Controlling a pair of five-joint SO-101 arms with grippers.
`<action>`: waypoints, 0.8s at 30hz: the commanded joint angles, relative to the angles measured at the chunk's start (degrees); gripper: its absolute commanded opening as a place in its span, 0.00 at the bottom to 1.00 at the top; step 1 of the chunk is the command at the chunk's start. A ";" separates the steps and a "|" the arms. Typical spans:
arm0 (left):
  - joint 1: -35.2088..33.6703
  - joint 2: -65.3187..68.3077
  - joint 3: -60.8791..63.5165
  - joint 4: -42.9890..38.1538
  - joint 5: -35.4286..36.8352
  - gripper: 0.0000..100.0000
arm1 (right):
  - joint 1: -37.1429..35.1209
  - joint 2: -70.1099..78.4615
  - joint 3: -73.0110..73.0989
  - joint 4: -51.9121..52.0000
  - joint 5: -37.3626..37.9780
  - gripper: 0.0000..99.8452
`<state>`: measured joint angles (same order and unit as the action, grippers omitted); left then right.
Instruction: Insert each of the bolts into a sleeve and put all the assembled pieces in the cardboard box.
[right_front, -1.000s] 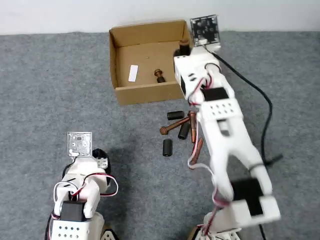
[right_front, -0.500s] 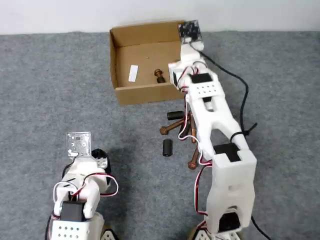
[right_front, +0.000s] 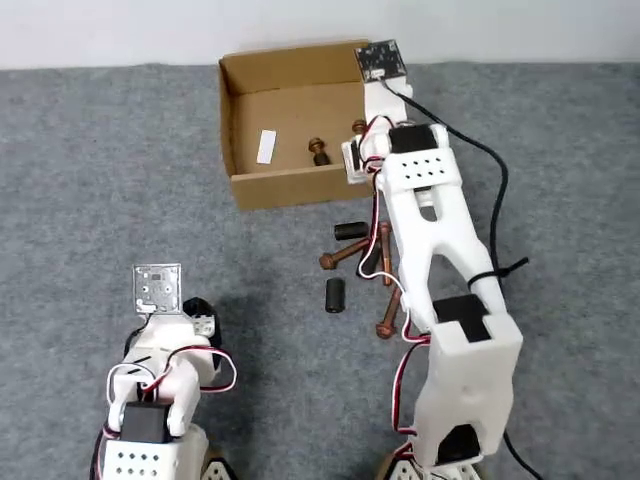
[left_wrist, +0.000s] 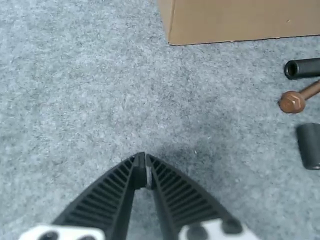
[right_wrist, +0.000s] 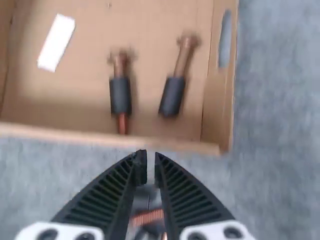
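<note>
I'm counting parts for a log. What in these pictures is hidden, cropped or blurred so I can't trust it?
High view: the right arm covers part of one assembled piece in the box and any parts beneath it.
Left wrist view: the edge crops a sleeve and a bolt.
Right wrist view: a blurred coppery thing under the right end effector.

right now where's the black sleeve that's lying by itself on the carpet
In the high view the sleeve lies on the carpet in front of the cardboard box, apart from it, beside the head of a loose bolt.
</note>
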<state>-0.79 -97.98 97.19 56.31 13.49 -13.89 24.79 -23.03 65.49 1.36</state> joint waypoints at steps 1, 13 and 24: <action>-1.14 0.00 -0.40 0.53 0.44 0.01 | 0.31 -5.14 -3.16 7.60 0.26 0.01; -1.41 0.00 -0.40 0.53 0.53 0.01 | 0.40 -7.52 -3.16 31.52 -6.15 0.01; -1.49 0.00 -0.40 0.62 0.53 0.01 | -0.40 -13.14 3.69 37.49 -11.96 0.01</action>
<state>-2.11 -97.98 97.19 56.31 13.49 -13.27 17.49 -21.54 100.31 -9.71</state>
